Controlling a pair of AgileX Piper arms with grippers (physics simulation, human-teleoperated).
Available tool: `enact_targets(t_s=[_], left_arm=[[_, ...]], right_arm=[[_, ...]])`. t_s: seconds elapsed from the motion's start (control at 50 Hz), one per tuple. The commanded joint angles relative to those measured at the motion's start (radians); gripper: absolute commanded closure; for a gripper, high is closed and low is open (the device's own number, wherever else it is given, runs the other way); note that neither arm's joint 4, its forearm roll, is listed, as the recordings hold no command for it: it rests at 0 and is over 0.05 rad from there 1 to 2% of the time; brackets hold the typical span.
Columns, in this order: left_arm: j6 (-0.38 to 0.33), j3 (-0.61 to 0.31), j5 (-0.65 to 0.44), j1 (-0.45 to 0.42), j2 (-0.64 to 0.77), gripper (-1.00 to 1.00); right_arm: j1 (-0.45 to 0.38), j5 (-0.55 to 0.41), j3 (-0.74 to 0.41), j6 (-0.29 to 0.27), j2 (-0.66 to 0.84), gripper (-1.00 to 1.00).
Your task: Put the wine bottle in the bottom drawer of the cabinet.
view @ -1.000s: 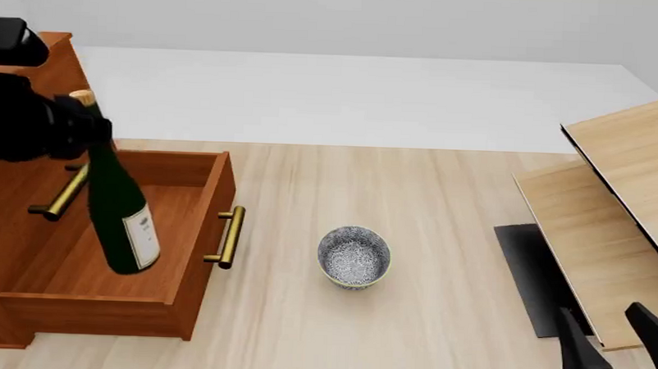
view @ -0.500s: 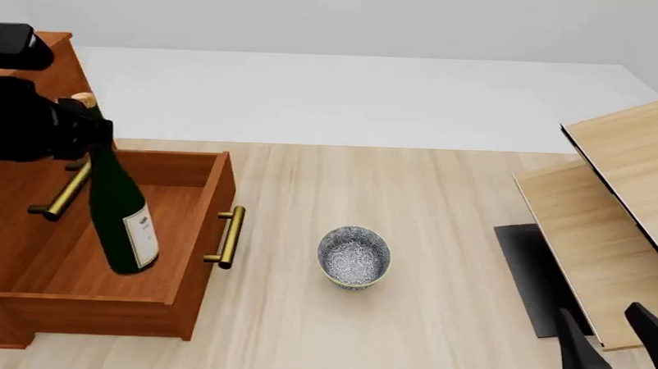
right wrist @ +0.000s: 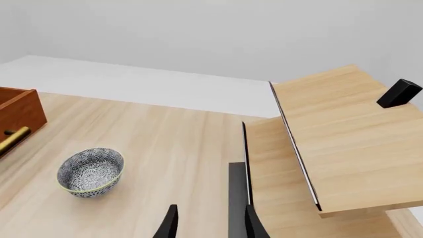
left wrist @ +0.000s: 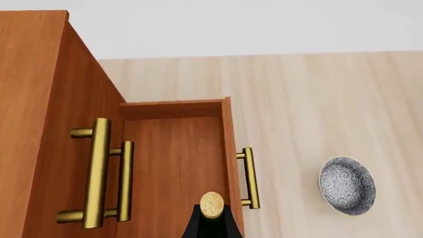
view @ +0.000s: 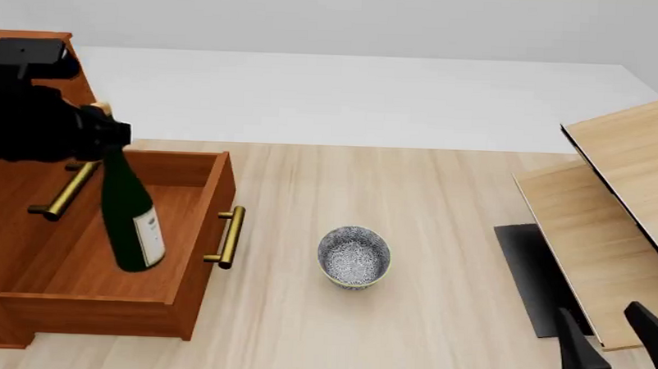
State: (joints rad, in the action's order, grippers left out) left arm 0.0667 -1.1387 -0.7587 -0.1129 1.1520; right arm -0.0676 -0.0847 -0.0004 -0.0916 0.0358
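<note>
The dark green wine bottle hangs tilted over the open bottom drawer of the reddish-brown cabinet, its base low inside the drawer box. My left gripper is shut on the bottle's neck just under the cork. The left wrist view shows the cork above the drawer floor, with the drawer's brass handle beside it. My right gripper is open and empty at the table's near right.
A speckled grey bowl sits on the table right of the drawer's handle. A pale wood shelf unit leans at the right over a dark mat. Two upper drawer handles stick out above the open drawer.
My left gripper and the bottle's top have moved a little to the right. The bottle stays tilted over the open drawer. The right arm has not moved.
</note>
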Motion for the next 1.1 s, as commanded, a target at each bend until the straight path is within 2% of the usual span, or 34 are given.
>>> enact_targets(t_s=[0.02, 0.32, 1.1], left_arm=[[-0.022, 0.001, 0.023, 0.025, 0.037, 1.0], [-0.028, 0.048, 0.057, 0.039, 0.041, 1.0], [0.008, 0.151, 0.137, 0.004, 0.055, 1.0]], right_arm=[[0.0, 0.003, 0.0, 0.001, 0.003, -1.0], [0.0, -0.002, 0.0, 0.0, -0.002, -1.0], [-0.001, -0.005, 0.0, 0.0, -0.005, -1.0]])
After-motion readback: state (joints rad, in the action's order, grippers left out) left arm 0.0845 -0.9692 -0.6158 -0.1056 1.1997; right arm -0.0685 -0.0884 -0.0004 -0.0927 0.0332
